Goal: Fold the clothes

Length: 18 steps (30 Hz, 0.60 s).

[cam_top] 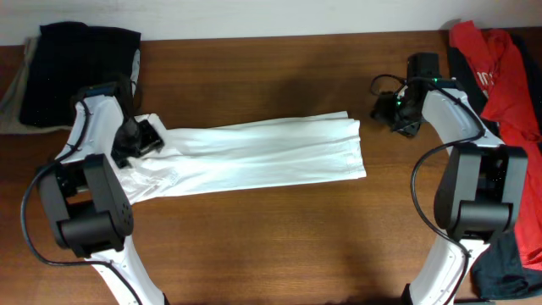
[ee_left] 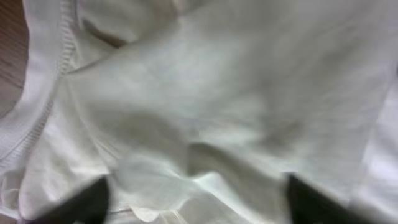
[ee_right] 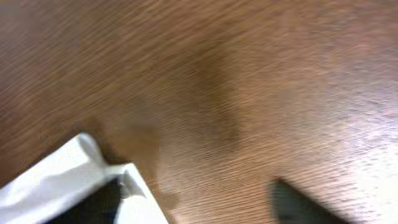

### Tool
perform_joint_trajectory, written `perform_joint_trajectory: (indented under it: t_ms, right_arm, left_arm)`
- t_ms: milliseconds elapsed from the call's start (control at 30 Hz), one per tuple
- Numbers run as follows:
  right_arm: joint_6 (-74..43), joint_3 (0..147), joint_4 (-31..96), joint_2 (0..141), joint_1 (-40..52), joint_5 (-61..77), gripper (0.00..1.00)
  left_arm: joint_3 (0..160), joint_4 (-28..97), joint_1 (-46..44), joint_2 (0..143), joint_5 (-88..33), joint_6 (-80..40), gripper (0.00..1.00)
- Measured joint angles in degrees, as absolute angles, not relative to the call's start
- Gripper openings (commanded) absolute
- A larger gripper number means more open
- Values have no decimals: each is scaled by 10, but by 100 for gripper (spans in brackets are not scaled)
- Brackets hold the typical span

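Observation:
The white T-shirt [cam_top: 262, 157] lies on the wooden table [cam_top: 279, 237] as a long strip folded lengthwise, running left to right. Its print is hidden. My left gripper [cam_top: 137, 138] is down on the shirt's left end. In the left wrist view white fabric [ee_left: 205, 93] fills the frame, and the jaws [ee_left: 199, 202] stand wide apart with a bunched ridge of cloth between them. My right gripper [cam_top: 394, 110] is over bare wood just beyond the shirt's right end. Its jaws [ee_right: 196, 208] are open and empty, and one finger is at the shirt's corner [ee_right: 68, 171].
A stack of black folded garments [cam_top: 80, 68] sits at the back left, with a beige cloth [cam_top: 13, 93] beside it. A red shirt [cam_top: 500, 76] lies at the right edge, with dark cloth [cam_top: 512, 254] below it.

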<state>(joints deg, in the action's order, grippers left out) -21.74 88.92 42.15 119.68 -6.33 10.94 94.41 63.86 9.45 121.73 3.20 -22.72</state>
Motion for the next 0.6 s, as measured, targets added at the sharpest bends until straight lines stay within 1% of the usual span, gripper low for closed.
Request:
perform_joint_trajectory:
  t_ms: [100, 133, 167, 200, 300, 433, 533, 567, 600]
  right_arm:
    - [-124, 889, 474, 1196, -96, 220, 99]
    - [-65, 888, 533, 1195, -107, 268, 99]
    - [-21, 887, 551, 1195, -110, 298, 98]
    - [-2, 887, 557, 1195, -109, 312, 99]
    - [28, 870, 557, 1195, -98, 333, 99]
    - [35, 812, 492, 1192, -74, 342, 99]
    - [34, 807, 481, 1190, -74, 351, 100]
    - [31, 807, 479, 1190, -72, 351, 93]
    - [27, 807, 475, 1190, -68, 351, 81]
  left_arm:
    - [944, 649, 95, 1217, 24, -227, 99]
    - [944, 654, 95, 1217, 23, -227, 99]
    - [944, 661, 95, 1217, 15, -227, 99]
    - [944, 663, 95, 1217, 7, -227, 99]
    - [944, 678, 95, 1217, -11, -227, 99]
    - [944, 686, 95, 1217, -17, -227, 99]
    - [944, 686, 95, 1217, -17, -227, 99]
    - [944, 686, 95, 1217, -17, -227, 99]
    - [944, 686, 95, 1217, -17, -227, 99]
